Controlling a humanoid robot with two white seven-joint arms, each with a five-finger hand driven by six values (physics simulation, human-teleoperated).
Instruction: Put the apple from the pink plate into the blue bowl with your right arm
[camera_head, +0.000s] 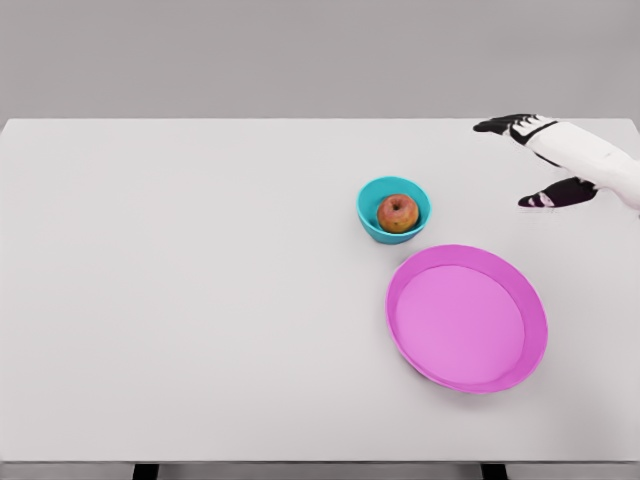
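Matt table (200, 300), smooth plastic-looking plate (535, 330) and bowl (367, 215)

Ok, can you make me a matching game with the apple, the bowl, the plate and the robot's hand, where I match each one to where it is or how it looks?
Things:
1. apple
2. blue bowl
3. pink plate
4. right hand

Descriptions:
A. has nothing on it
B. at the right edge, fingers spread, holding nothing
C. sits inside the bowl
D. stands on the table just behind the plate

Pairs: 1-C, 2-D, 3-A, 4-B
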